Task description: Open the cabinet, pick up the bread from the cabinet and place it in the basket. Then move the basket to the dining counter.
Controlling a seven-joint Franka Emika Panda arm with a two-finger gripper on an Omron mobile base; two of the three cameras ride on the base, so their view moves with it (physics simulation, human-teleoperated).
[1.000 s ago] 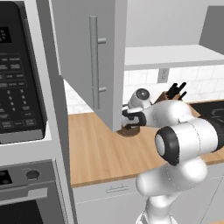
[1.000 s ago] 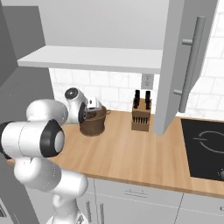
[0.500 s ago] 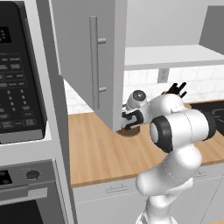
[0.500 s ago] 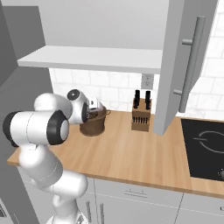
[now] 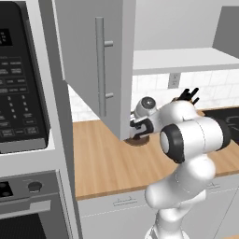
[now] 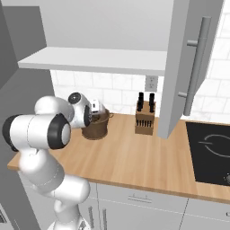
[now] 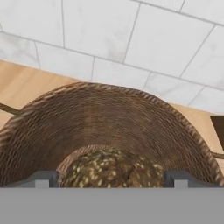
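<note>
Wooden worktop, end effector (image 7: pixel 112 178) spread wide inside basket (image 7: pixel 109 122), fingertips (image 7: pixel 43 178) flanking seeded bread (image 7: pixel 113 169)

Your claw (image 6: pixel 99 112) hung over the basket (image 6: pixel 95 128) on the desk (image 6: pixel 134 157), near the knife block (image 6: pixel 144 120), under open cabinet doors (image 6: pixel 188 67).

Brown woven basket (image 7: pixel 109 127), dark seed-speckled bread (image 7: pixel 111 170), white tiles (image 7: pixel 131 35), light-wood worktop (image 6: pixel 148 157)
</note>
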